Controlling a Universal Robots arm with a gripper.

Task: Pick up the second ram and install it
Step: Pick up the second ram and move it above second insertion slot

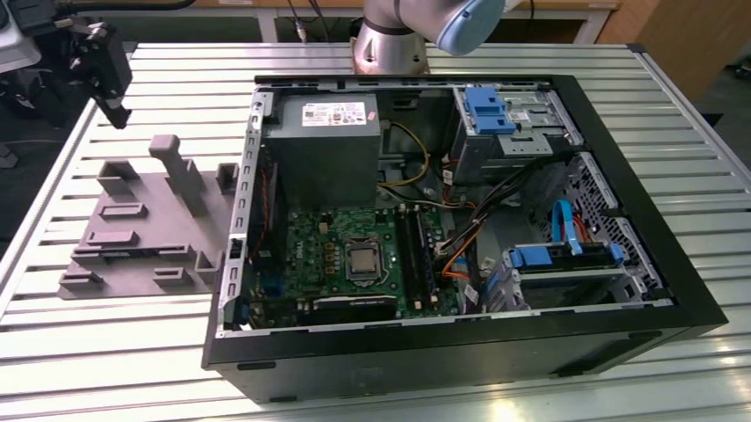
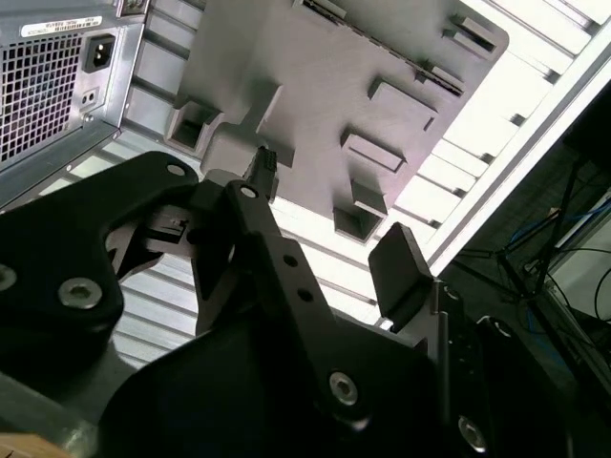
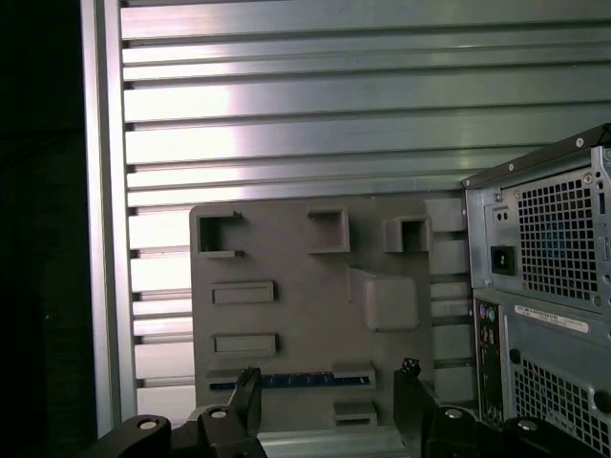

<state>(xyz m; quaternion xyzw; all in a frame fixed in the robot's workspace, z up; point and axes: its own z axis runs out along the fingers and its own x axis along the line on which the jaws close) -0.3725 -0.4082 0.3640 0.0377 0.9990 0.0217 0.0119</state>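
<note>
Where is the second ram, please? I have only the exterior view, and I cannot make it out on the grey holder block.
Observer: In the first wrist view the second ram shows as a thin blue strip lying in a slot along one edge of the grey holder block.
Operator: Thank you. Is the gripper open?
Observer: Yes. In the first wrist view the gripper has its fingertips well apart and holds nothing.
Operator: And what stands beside the block?
Observer: The computer case, with its rear power socket turned towards that camera.
</note>
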